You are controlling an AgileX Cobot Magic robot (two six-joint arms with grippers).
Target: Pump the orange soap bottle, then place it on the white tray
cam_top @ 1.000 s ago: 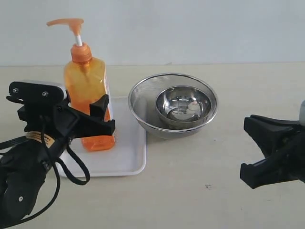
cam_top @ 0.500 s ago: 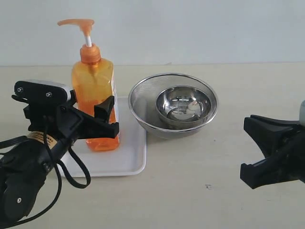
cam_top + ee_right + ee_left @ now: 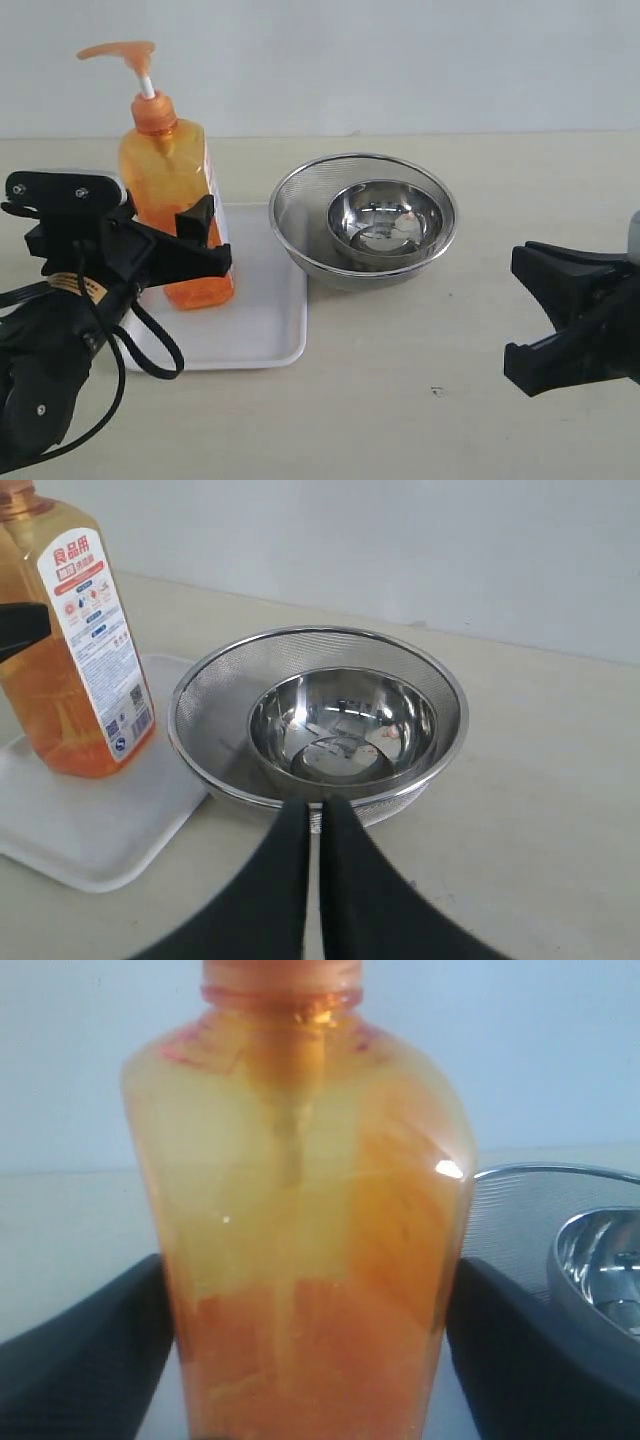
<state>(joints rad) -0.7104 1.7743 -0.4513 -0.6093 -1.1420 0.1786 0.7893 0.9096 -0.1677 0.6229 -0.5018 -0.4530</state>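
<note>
Left gripper (image 3: 208, 243) has the bottle (image 3: 165, 190), black fingers (image 3: 80, 1360) clamped on both flat sides low on the body. The bottle leans, with the pump head (image 3: 115, 50) tipped away from the strainer (image 3: 300, 215), its spout pointing the same way. Its base sits at the tray (image 3: 265, 325), on the back half; whether the base fully rests there or hangs just above it cannot be told. The white label (image 3: 95, 630) faces the strainer.

Room on the tray: the front strip and the strip on the strainer's side are bare. The rim on that side runs just beside the strainer, and whether the two touch is unclear. A steel bowl (image 3: 385, 222) nests inside the strainer, well within its rim.

Right gripper (image 3: 318, 815) is pressed together with nothing in it, hanging high over the table (image 3: 430, 400) and aimed at the strainer's near edge. Between it and the tray lies a wide stretch of bare table. The strip in front of both the tray and the strainer is open too.
</note>
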